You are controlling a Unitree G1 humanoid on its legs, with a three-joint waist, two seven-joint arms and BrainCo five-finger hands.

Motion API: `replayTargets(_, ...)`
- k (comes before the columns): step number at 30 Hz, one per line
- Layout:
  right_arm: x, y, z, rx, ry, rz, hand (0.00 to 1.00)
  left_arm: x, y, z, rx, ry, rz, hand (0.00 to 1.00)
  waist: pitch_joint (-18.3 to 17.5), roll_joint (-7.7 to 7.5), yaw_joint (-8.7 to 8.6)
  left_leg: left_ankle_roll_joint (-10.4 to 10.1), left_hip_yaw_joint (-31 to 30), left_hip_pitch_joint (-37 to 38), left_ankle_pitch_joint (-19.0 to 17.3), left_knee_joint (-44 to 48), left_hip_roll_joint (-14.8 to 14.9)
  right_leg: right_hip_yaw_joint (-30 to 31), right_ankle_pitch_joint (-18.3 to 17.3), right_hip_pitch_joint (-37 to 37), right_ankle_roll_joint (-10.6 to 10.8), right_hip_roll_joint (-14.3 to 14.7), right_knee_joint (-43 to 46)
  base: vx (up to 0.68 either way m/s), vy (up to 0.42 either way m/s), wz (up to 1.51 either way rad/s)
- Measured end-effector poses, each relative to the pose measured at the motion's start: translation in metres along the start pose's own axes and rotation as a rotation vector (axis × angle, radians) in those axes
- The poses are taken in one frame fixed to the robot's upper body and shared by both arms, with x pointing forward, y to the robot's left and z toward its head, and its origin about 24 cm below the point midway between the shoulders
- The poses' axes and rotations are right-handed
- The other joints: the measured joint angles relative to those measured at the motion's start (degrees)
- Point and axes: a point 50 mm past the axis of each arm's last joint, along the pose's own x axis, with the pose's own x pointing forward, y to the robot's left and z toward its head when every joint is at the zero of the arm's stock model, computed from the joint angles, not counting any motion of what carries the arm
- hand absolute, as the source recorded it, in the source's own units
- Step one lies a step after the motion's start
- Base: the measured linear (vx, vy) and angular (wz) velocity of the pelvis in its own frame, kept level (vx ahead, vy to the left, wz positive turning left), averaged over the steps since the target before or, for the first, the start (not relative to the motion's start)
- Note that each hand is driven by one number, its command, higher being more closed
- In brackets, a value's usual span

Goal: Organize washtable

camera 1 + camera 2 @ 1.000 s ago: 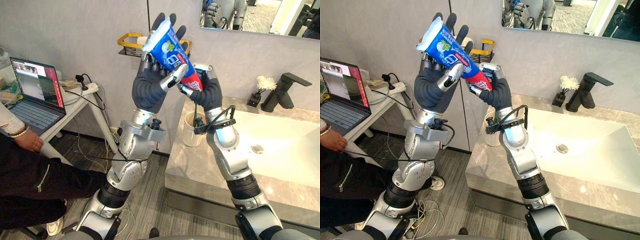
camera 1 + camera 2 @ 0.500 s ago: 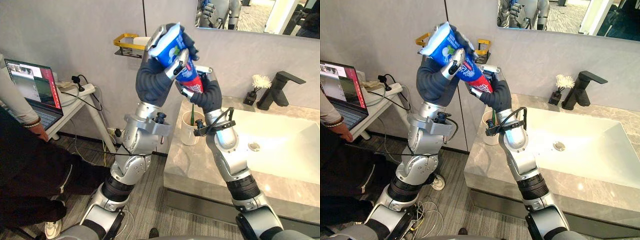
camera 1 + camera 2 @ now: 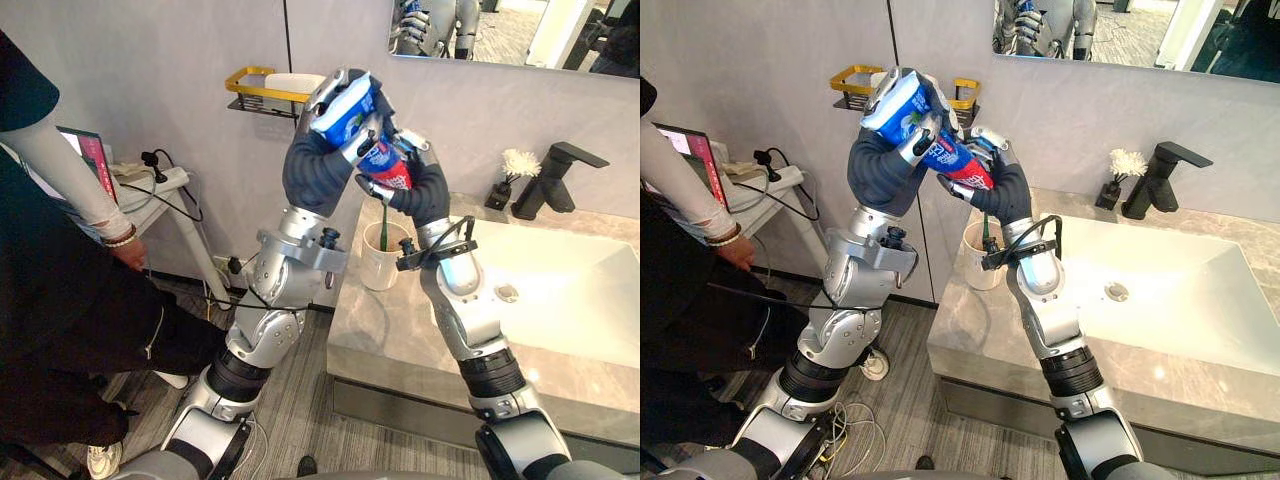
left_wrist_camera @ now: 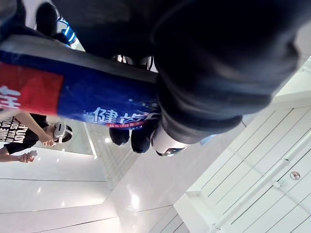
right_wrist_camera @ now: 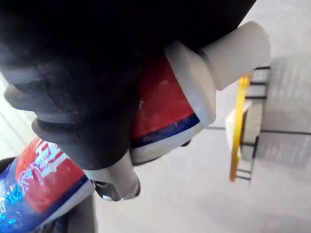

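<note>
A blue and red toothpaste tube [image 3: 347, 110] with a white cap [image 5: 238, 51] is held up in front of the wall, above the counter's left end. My left hand [image 3: 318, 175] is curled round its blue upper part [image 4: 97, 97]. My right hand [image 3: 425, 195] meets it from the other side. Its thumb and fingers sit loosely round the red cap end [image 5: 165, 111]. A white cup [image 3: 380, 265] with a green toothbrush in it stands on the counter right below the two hands.
The grey stone counter [image 3: 400, 330] holds a sunken basin [image 3: 570, 290], a black tap [image 3: 560, 180] and a small black vase of white flowers [image 3: 515, 172]. A yellow wire shelf [image 3: 262, 88] hangs on the wall. A person in black [image 3: 60, 280] sits close on the left.
My left hand's fingers went from straight behind the tube to curled round it. My right hand's fingers have loosened a little. The tube sits slightly lower. The person has come closer.
</note>
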Motion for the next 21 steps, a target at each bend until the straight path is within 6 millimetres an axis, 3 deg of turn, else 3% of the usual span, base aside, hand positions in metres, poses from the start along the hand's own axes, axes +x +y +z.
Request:
replayTargets(13,0.010,-0.033,0.018,0.026,-0.069,-0.090,0.00,0.011,-0.001,0.013,0.051,-0.052,-0.024,1.00,0.33,-0.52,-0.06,-0.02,0.91,0.08,-0.03,-0.01,0.37,0.78,0.12,-0.12,-0.03,0.34,-0.39,0.00,0.003,-0.03)
replayTargets(21,-0.004,-0.024,0.002,0.064,0.001,-0.126,0.00,0.013,0.002,0.022,0.094,-0.100,-0.003,1.00,0.39,-0.58,-0.02,-0.15,1.27,0.15,-0.15,0.00,0.48,1.00,0.19,-0.14,-0.14,0.43,-0.41,0.00,0.000,0.00)
